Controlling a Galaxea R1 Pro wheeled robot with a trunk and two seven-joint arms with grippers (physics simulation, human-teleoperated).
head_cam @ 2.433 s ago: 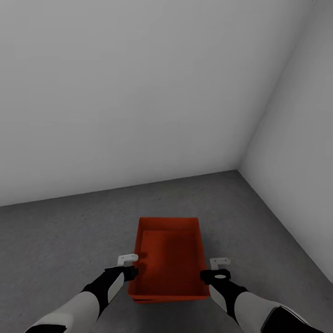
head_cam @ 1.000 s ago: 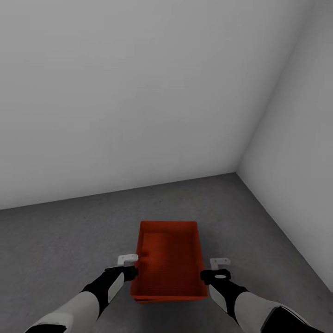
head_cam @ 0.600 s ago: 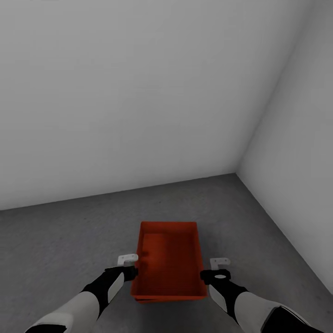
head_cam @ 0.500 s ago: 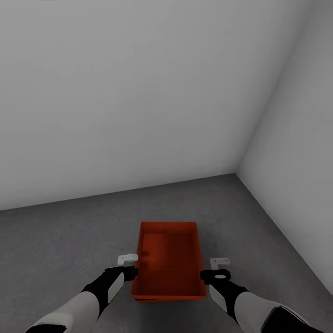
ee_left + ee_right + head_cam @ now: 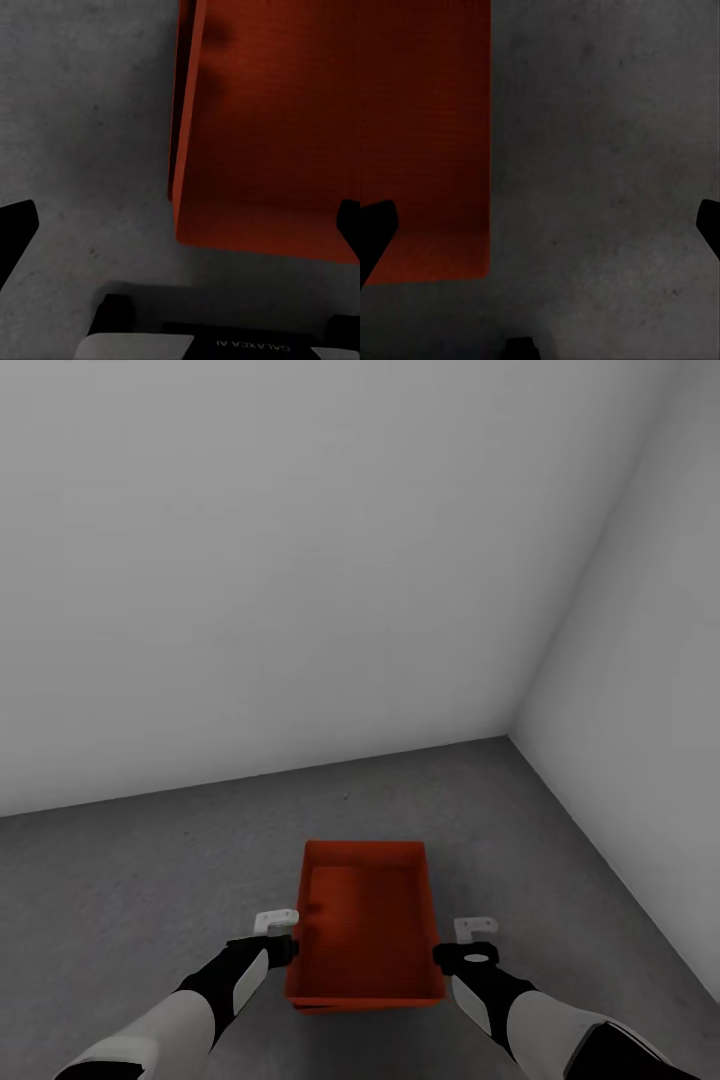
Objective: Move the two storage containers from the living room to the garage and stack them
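Observation:
In the garage corner an orange-red storage container (image 5: 365, 925) sits low over the dark grey floor (image 5: 150, 880), its open top facing up. Under its near rim a thin second orange-red edge (image 5: 312, 1009) peeks out; I cannot tell how much lies beneath. My left gripper (image 5: 285, 950) hangs open at the container's left wall (image 5: 187, 112), and that wall lies between its widely spread fingertips (image 5: 15, 225). At the right wall my right gripper (image 5: 462, 957) is open too, its fingers straddling the wall's edge (image 5: 489, 150) without touching it.
Two plain white-grey walls meet in a corner (image 5: 512, 732) just beyond and to the right of the container. The right wall (image 5: 640, 760) runs close along my right arm. Bare speckled floor stretches away to the left.
Compared with 2.4 s ago the container sits slightly lower and looks smaller. Over the last second nothing has moved; both grippers hold the same open pose.

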